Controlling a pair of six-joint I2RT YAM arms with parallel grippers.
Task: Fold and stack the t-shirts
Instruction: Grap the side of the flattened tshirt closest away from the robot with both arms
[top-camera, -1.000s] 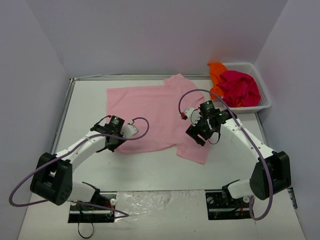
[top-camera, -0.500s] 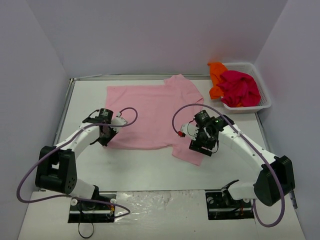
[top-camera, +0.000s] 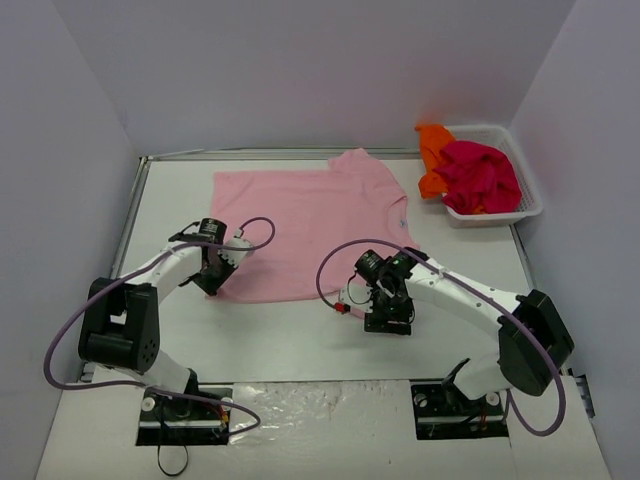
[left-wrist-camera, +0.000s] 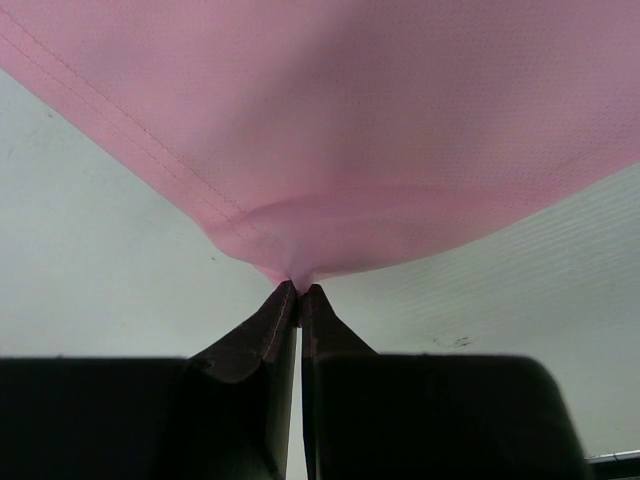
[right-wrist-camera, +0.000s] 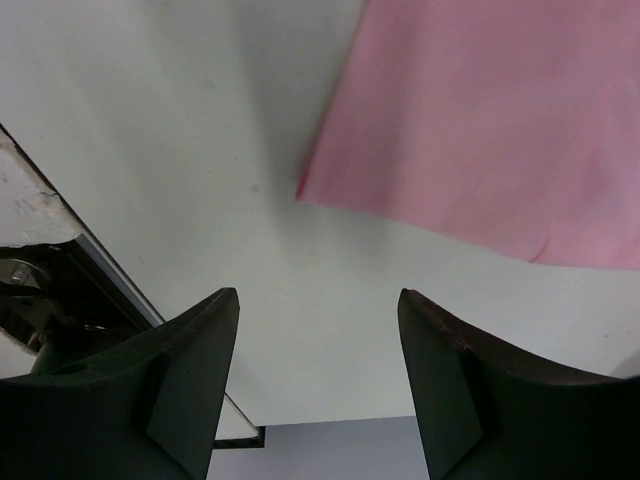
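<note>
Pink shirt (top-camera: 310, 225), light and floppy, lies spread on the table (top-camera: 280, 335), left gripper (left-wrist-camera: 298, 292) clamped on its near hem corner, right gripper (right-wrist-camera: 318, 310) gaping empty just short of the other corner, likely the next hold

The right gripper (top-camera: 388, 320) has withdrawn off the pink t-shirt (top-camera: 310, 215) toward the bases; the shirt's lower-right flap still protrudes, mostly hidden under the gripper. The left gripper (top-camera: 212, 282) has shifted leftward.

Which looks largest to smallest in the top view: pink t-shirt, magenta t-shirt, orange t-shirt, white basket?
1. pink t-shirt
2. white basket
3. magenta t-shirt
4. orange t-shirt, partly hidden by the magenta one, so only its visible part is ranked.
</note>
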